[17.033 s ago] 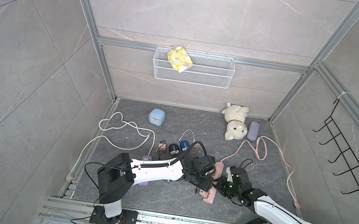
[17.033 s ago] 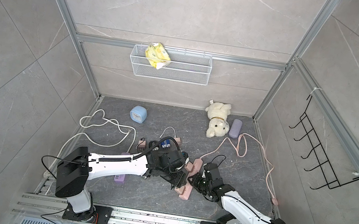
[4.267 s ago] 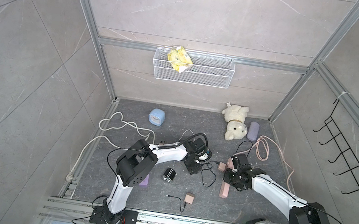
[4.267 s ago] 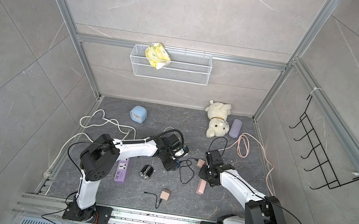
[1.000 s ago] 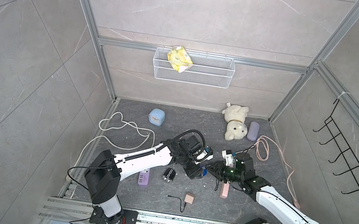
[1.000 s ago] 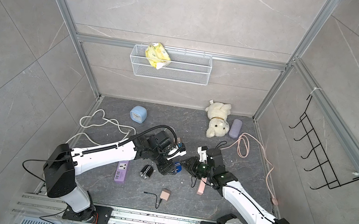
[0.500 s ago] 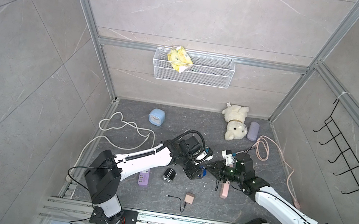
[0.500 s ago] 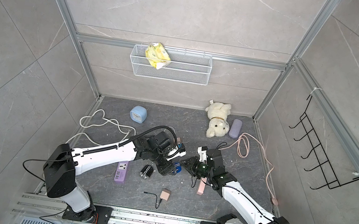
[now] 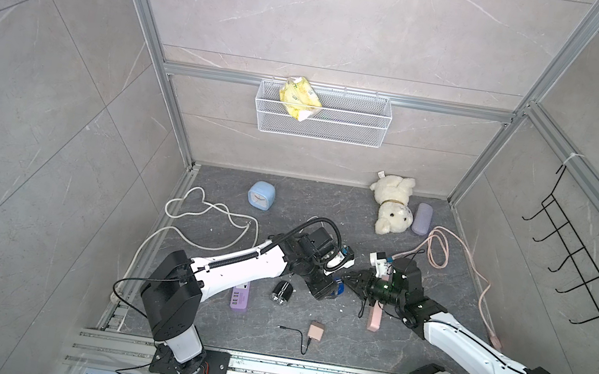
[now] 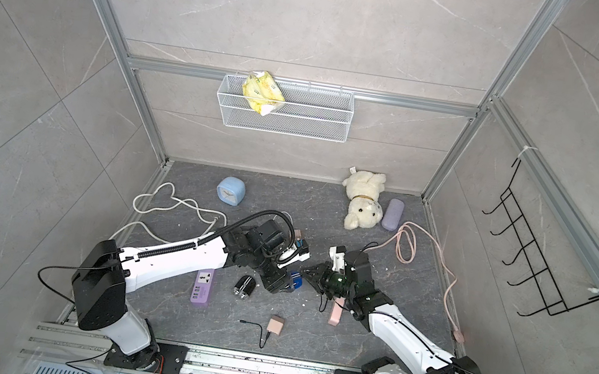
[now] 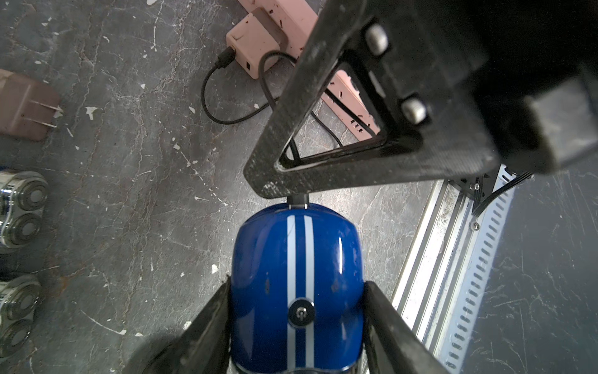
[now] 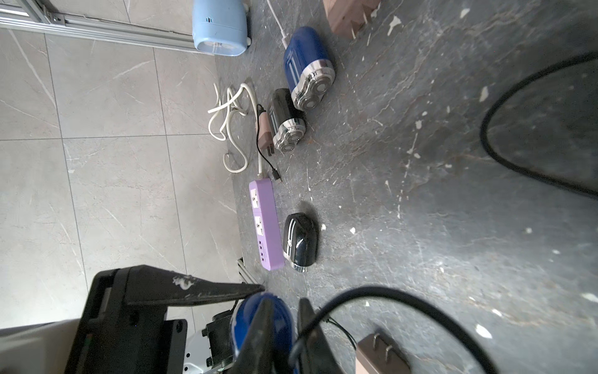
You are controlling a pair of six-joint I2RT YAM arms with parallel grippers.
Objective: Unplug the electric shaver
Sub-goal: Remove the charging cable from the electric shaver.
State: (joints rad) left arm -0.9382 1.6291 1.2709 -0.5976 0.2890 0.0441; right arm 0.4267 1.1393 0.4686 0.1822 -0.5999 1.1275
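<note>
glossy blue shaver [image 11: 296, 259], white-striped, rounded — clamped in left gripper [image 11: 297, 291]
right gripper [image 12: 284, 304] — matte black jaws closing at its black plug [image 11: 297, 198]

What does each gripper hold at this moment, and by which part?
Left gripper clamps the blue shaver by its two sides. Right gripper sits at its cable plug; a grip cannot be told.

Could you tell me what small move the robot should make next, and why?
Probably the right tool should pull the black connector straight out of the blue electric shaver, away from the left tool. The left tool clamps the shaver, the connector sits in its end, and the right tool's jaws stand narrow at it.
</note>
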